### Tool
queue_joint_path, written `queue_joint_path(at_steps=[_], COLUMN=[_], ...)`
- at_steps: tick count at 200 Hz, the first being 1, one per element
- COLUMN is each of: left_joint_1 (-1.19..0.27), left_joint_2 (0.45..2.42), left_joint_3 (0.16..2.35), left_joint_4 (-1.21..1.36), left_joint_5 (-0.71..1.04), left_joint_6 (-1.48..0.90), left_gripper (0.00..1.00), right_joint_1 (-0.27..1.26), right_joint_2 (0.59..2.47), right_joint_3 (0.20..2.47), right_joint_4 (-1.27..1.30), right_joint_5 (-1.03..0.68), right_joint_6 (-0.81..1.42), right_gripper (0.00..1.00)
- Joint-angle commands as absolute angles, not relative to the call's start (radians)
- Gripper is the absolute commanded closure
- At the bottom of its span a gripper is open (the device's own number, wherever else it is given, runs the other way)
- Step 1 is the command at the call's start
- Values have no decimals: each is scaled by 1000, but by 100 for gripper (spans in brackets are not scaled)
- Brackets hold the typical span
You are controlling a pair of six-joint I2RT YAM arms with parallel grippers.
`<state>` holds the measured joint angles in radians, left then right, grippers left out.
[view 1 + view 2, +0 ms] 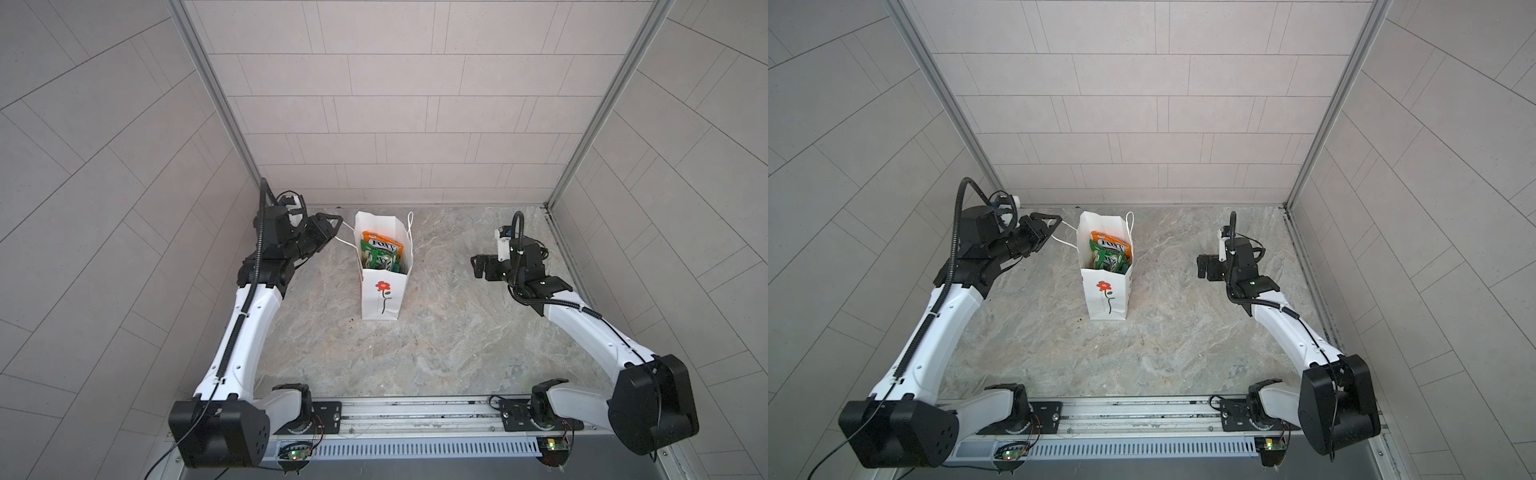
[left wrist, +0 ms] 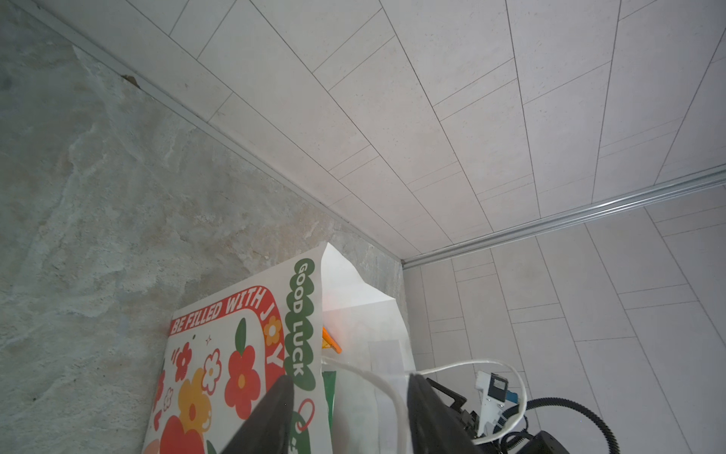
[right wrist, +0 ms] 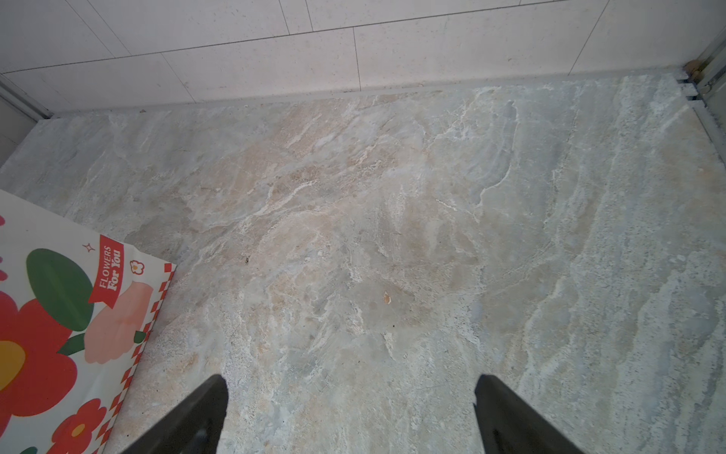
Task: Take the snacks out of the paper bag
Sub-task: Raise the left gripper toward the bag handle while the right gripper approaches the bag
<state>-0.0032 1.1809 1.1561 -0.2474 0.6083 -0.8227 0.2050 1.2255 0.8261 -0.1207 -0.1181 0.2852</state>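
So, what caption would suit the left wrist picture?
Left gripper open around the white cord handle of the paper bag.

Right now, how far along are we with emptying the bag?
Nothing is out yet: the snacks sit inside the upright paper bag, none on the table. In hand: the left gripper straddles the bag's cord handle, jaws apart. The right gripper hovers open, clear of the bag. Left: lifting out every snack.

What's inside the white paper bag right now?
An orange FOX'S packet stands at the back, green packets in front. The front wall of the paper bag hides their lower parts and anything deeper.
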Motion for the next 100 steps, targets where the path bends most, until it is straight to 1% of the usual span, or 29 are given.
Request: queue_joint_path(at_steps=[1, 12, 26, 37, 61, 75, 100], left_joint_1=[-9, -9, -9, -9, -10, -9, -9], left_joint_2=[1187, 1190, 1196, 1203, 1224, 1240, 1274], left_joint_3=[1148, 1146, 1151, 1156, 1178, 1200, 1246], left_joint_4=[-209, -201, -191, -189, -173, -174, -179], left_joint_5=[643, 644, 650, 649, 654, 661, 678], left_joint_6=[-827, -832, -831, -831, -818, -793, -750], left_gripper=[56, 64, 71, 80, 91, 100, 100], right_joint_1=[215, 221, 230, 237, 270, 298, 369], right_joint_2=[1214, 1220, 1229, 1236, 1256, 1269, 1299], right_joint_3=[824, 823, 821, 818, 812, 803, 787], right_joint_4=[-139, -140, -141, -139, -131, -113, -63], right_joint_5=[-130, -136, -145, -155, -179, -197, -217], right_joint_6=[283, 282, 281, 282, 282, 282, 291], right_gripper=[1, 1, 1, 1, 1, 1, 1])
